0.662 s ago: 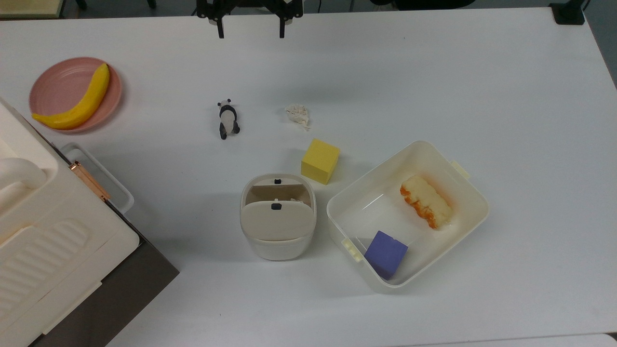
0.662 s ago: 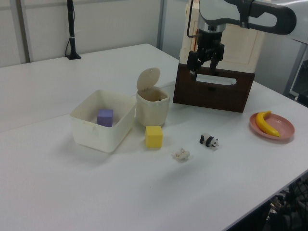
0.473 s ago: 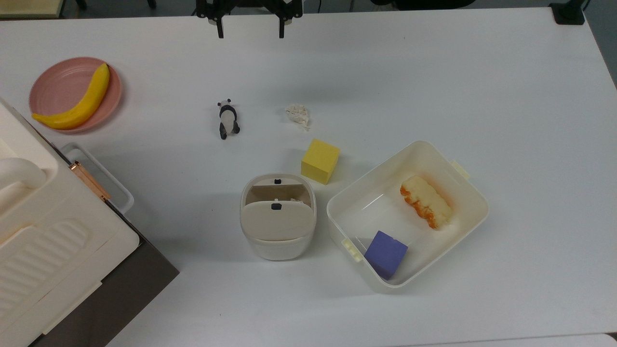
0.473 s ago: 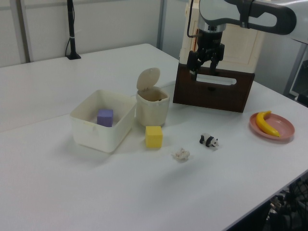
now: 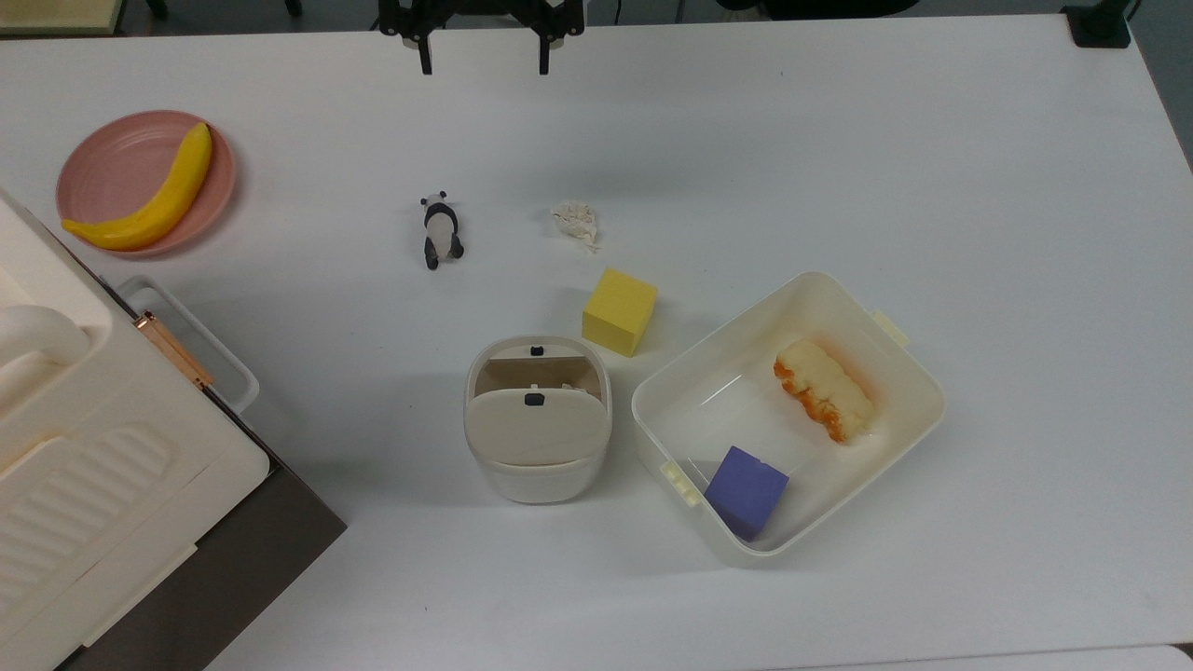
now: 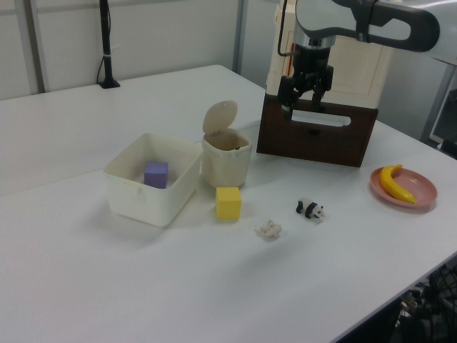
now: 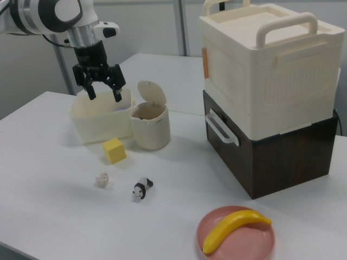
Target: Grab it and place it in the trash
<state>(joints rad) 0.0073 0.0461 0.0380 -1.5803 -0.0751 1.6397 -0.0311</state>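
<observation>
The crumpled off-white paper wad (image 5: 575,222) (image 6: 269,229) (image 7: 102,179) lies on the white table between the panda figurine (image 5: 439,229) and the yellow cube (image 5: 620,311). The cream trash bin (image 5: 536,480) (image 6: 226,170) (image 7: 150,134) stands just past the cube with its flap lid raised and its brownish inside showing. My gripper (image 5: 485,67) (image 6: 302,106) (image 7: 103,96) hangs open and empty high above the table, at the top view's upper edge, well away from the wad.
A white tub (image 5: 895,373) beside the bin holds a purple block (image 5: 746,490) and an orange-crusted piece of food (image 5: 824,389). A pink plate (image 5: 102,168) carries a banana (image 5: 154,200). A cream case on a dark brown box (image 7: 271,103) fills the top view's lower left.
</observation>
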